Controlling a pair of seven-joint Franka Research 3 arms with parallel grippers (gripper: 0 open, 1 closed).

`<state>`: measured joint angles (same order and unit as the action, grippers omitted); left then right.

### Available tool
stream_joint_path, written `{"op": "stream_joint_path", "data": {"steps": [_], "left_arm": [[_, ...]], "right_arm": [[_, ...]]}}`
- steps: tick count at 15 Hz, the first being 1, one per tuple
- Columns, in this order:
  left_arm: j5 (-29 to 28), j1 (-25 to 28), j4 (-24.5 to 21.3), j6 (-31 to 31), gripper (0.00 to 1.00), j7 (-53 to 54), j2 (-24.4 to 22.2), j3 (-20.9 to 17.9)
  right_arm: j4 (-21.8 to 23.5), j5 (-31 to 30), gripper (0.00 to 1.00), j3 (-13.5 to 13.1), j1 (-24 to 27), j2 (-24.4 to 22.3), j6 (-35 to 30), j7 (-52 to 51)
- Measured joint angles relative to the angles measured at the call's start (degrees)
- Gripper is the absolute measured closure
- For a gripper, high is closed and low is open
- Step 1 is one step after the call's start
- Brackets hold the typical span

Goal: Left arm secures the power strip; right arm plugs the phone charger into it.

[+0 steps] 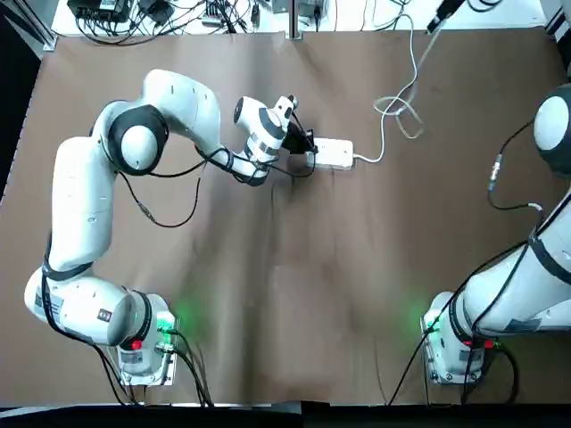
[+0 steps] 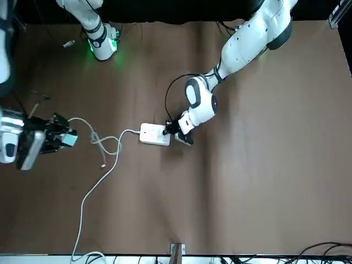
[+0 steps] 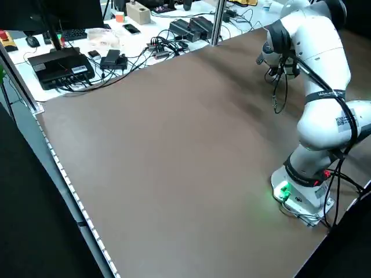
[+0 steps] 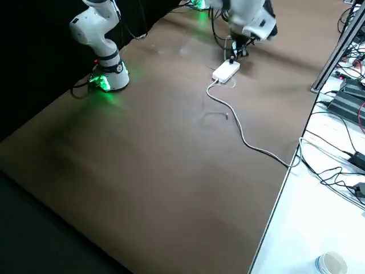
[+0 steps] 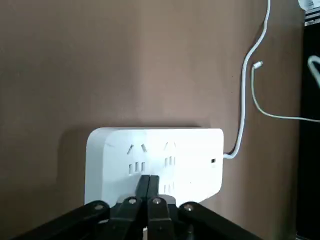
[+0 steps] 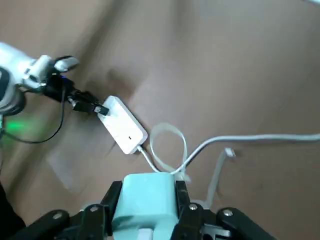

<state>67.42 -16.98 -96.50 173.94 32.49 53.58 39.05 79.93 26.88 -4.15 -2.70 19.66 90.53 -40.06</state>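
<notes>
The white power strip (image 1: 332, 153) lies flat on the brown table, a little past its middle. My left gripper (image 1: 310, 150) is shut, and its joined fingertips (image 5: 148, 181) press on the strip's end away from the cord. The strip's thick cord (image 2: 88, 195) runs off toward the far edge. My right gripper (image 2: 61, 137) hovers above the table, apart from the strip on its cord side. It is shut on the teal phone charger (image 6: 147, 197). The charger's thin white cable (image 2: 102, 144) lies in loops between it and the strip (image 6: 122, 131).
Both arm bases (image 1: 147, 343) (image 1: 455, 343) stand at the near edge with green lights on. Cables and electronics (image 3: 64, 63) crowd a bench beyond the table's far edge. A metal post (image 1: 292, 18) rises at the middle of that edge.
</notes>
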Motion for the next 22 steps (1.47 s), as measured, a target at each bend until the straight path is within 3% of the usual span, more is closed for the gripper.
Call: {"op": "stream_joint_path", "data": {"steps": [4,7,16,22], "left_arm": [[0.0,0.0,0.0,0.0,0.99,0.0,0.0,0.0],[0.0,0.0,0.0,0.0,0.99,0.0,0.0,0.0],[0.0,0.0,0.0,-0.1,0.99,0.0,0.0,0.0],[0.0,0.1,0.0,-0.2,0.99,0.0,0.0,0.0]], "right_arm": [[-1.1,-5.3,0.52,0.1,-5.8,0.0,0.0,17.1],[-1.1,-5.9,0.52,0.1,-6.8,0.1,-0.7,24.6],[0.0,-6.8,0.52,0.2,-14.0,0.5,-17.9,40.8],[7.8,-6.8,0.52,0.4,-24.5,1.0,-19.6,53.3]]}}
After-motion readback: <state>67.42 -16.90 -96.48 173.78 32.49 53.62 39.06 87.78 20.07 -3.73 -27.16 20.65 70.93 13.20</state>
